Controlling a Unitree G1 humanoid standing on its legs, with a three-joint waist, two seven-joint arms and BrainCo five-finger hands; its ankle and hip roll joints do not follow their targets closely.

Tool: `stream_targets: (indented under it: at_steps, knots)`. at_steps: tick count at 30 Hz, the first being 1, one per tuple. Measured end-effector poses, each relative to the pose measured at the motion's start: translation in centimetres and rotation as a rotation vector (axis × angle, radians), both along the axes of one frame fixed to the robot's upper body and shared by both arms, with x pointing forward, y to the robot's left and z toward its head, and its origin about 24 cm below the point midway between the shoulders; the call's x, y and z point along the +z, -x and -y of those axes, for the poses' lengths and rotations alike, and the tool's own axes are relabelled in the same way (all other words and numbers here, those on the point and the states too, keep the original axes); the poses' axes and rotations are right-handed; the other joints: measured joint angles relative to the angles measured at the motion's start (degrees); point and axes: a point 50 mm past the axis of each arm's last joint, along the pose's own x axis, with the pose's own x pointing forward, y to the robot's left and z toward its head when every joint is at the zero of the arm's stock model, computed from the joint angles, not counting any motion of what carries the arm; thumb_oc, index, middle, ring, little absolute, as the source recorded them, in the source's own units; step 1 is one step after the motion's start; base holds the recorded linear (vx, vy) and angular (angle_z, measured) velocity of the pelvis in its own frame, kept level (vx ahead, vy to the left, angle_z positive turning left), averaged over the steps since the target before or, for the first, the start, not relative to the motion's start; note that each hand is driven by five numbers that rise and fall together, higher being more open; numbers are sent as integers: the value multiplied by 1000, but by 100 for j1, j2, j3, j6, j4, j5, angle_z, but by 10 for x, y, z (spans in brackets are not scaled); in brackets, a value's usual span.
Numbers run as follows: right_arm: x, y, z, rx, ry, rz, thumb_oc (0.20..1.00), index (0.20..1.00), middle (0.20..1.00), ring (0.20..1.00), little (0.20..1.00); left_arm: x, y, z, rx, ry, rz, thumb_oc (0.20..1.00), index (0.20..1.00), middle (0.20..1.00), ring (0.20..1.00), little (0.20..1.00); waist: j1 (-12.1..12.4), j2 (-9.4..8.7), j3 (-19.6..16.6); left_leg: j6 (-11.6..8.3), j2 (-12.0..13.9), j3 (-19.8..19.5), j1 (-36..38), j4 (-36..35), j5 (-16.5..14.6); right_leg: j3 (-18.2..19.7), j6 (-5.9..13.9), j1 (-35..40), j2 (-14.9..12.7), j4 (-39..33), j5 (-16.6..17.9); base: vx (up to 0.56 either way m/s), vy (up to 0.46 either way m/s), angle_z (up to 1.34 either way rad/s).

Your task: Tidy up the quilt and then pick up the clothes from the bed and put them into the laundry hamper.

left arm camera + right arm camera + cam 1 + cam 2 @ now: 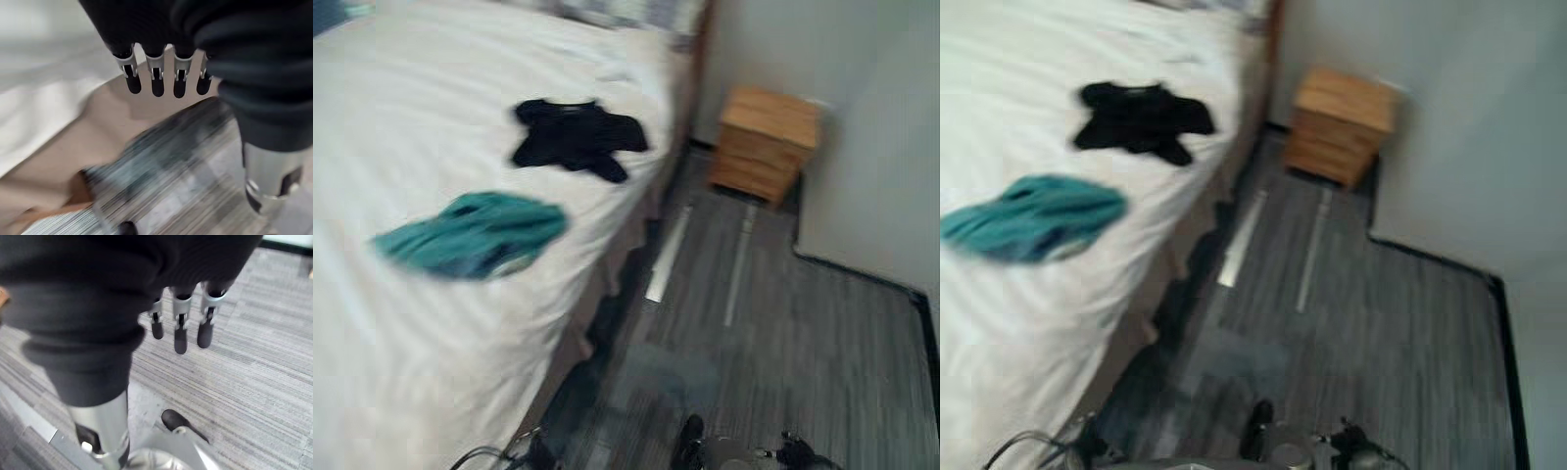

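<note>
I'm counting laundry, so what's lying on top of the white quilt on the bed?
On the white quilt lie a black top, spread flat, and a crumpled teal garment, apart from each other. Anything beneath them is covered.

Left robot hand (161, 73) and right robot hand (188, 320) hang empty, fingers straight.

White, black, teal, brown and grey.
White quilt (431, 323) all over the bed. Black top (576, 137) on the quilt, nearer the patterned grey-and-white pillows (626, 12). Teal garment (475, 233) on the quilt too, near the black top. Light brown wooden nightstand (766, 142) beside the bed, against a pale grey wall (881, 147). Grey striped floor (783, 333) next to the bed. Silver fingers (155, 73) with dark tips under a black ribbed cover (254, 54).
</note>
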Motion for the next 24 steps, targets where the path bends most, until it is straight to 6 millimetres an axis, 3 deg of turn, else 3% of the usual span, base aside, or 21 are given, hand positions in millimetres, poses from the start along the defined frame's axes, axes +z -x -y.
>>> stream_targets:
  at_steps: [1, 3, 4, 5, 6, 7, 8, 9, 10, 11, 12, 13, 14, 16, 21, 22, 24]
  knots:
    - [1, 3, 7, 68, 55, -20, 1000, 1000, 1000, 1000, 1000, 1, -10, 11, 32, 48, 54, 1000, 1000, 1000, 1000, 1000, -98, 122, -66, -22, 99, -153, -280, -167, 146, 327, 2, 240, 228, -280, 48, 45, -232, -141]
    - [1, 6, 11, 80, 75, -30, 1000, 1000, 1000, 1000, 1000, 3, -17, 12, 61, 64, 84, 1000, 1000, 1000, 1000, 1000, -264, 150, -71, -85, 58, -384, -583, -220, 499, 618, 11, 422, 380, -397, 52, 53, -196, -140]
    - [1, 5, 9, 91, 78, -28, 1000, 1000, 1000, 1000, 1000, 1, -7, 7, 181, 77, 91, 1000, 1000, 1000, 1000, 1000, -49, 148, -243, 40, -78, -980, -634, -188, 498, 1239, 11, 421, 452, -458, 56, 48, -184, -161]
    - [1, 5, 9, 98, 80, -29, 1000, 1000, 1000, 1000, 1000, 0, -3, 6, 211, 81, 87, 1000, 1000, 1000, 1000, 1000, -30, 152, -279, 35, -187, -1330, -628, -230, 497, 1425, 28, 402, 449, -462, 82, 75, -175, -176]
    - [2, 1, 8, 105, 79, -18, 1000, 1000, 1000, 1000, 1000, -1, 0, 5, 285, 93, 93, 1000, 1000, 1000, 1000, 1000, -109, 136, -272, 120, -448, -2078, -642, -84, 469, 1767, 16, 369, 490, -457, 70, 79, -112, -105]
    - [1, 0, 4, 115, 82, -30, 1000, 1000, 1000, 1000, 1000, -2, 3, 4, 343, 103, 109, 1000, 1000, 1000, 1000, 1000, -2, 30, -243, 282, -657, -2847, -651, 150, 440, 2062, 4, 340, 446, -428, 70, 112, -62, -156]
    - [-1, -4, -5, 154, 78, -36, 1000, 1000, 1000, 1000, 1000, -2, 9, -1, 400, 97, 109, 1000, 1000, 1000, 1000, 1000, 164, -207, -226, 205, -908, -3656, -752, 515, 357, 2503, -8, 307, 238, -416, 108, 136, -5, -184]
    - [1, -11, -8, 166, 77, -21, 1000, 1000, 1000, 1000, 1000, -6, 20, 0, 441, 106, 84, 1000, 1000, 1000, 1000, 1000, 274, -326, -160, 164, -1344, -4267, -772, 351, -56, 2913, 97, 279, 46, -438, 179, 99, 13, -181]
    - [2, -16, -9, 169, 79, -8, 1000, 1000, 1000, 1000, 1000, -5, 17, -1, 453, 113, 95, 1000, 1000, 1000, 1000, 1000, 309, -358, -117, 211, -1618, -4457, -780, 29, -161, 3028, 200, 255, -7, -445, 250, 86, 19, -130]
    - [4, -18, -4, 156, 91, -8, 1000, 1000, 1000, 1000, 1000, -6, 19, 2, 457, 120, 84, 1000, 1000, 1000, 1000, 1000, 270, -211, -88, 372, -1897, -4827, -822, -769, -48, 3150, 304, 202, -33, -447, 297, 70, 88, -93]
    - [7, -19, 6, 155, 112, 3, 1000, 1000, 1000, 1000, 1000, -7, 15, 9, 446, 139, 80, 1000, 1000, 1000, 1000, 1000, 219, 161, -10, 1030, -1841, -4711, -954, -1239, 564, 3039, 479, 277, 221, -482, 334, 69, 88, -79]
    - [4, -16, 0, 152, 90, -15, 1000, 1000, 1000, 1000, 1000, -6, 13, 4, 441, 123, 83, 1000, 1000, 1000, 1000, 1000, 249, 45, -7, 1017, -1946, -4573, -786, -1278, 562, 3050, 665, 429, 63, -628, 306, 86, 98, -38]
    - [0, -7, -3, 133, 67, -36, 1000, 1000, 1000, 1000, 1000, -5, 14, 2, 427, 118, 75, 1000, 1000, 1000, 1000, 1000, 186, 96, -20, 1111, -1969, -4596, -744, -1394, 474, 2902, 705, 508, 45, -651, 280, 58, 45, -23]
    - [-6, 6, -13, 95, 25, -63, 1000, 1000, 1000, 1000, 1000, -4, 15, -8, 406, 96, 60, 1000, 1000, 1000, 1000, 1000, 84, -57, -87, 1178, -2034, -4514, -606, -1632, 555, 2669, 742, 502, 41, -533, 294, 48, 111, -20]
    - [-7, 9, -14, 37, 0, -65, 1000, 1000, 1000, 1000, 1000, -5, 17, -4, 391, 110, 35, 1000, 1000, 1000, 1000, 1000, -105, 52, 138, 1213, -1875, -4508, -341, -1635, 583, 2598, 930, 249, 172, 429, 180, -32, 46, -5]
    - [-7, 10, -17, 39, -13, -68, 1000, 1000, 1000, 1000, 1000, -4, 14, -5, 391, 108, 43, 1000, 1000, 1000, 1000, 1000, -105, 40, 146, 1219, -1835, -4529, -310, -1606, 585, 2590, 987, 186, 206, 477, 121, 7, -2, 5]
    - [-8, 10, -19, 52, -24, -75, 1000, 1000, 1000, 1000, 1000, -3, 11, -7, 385, 109, 44, 1000, 1000, 1000, 1000, 1000, -94, -13, 117, 1192, -1823, -4620, -341, -1600, 578, 2764, 922, 371, 321, 85, 83, 11, 8, 21]
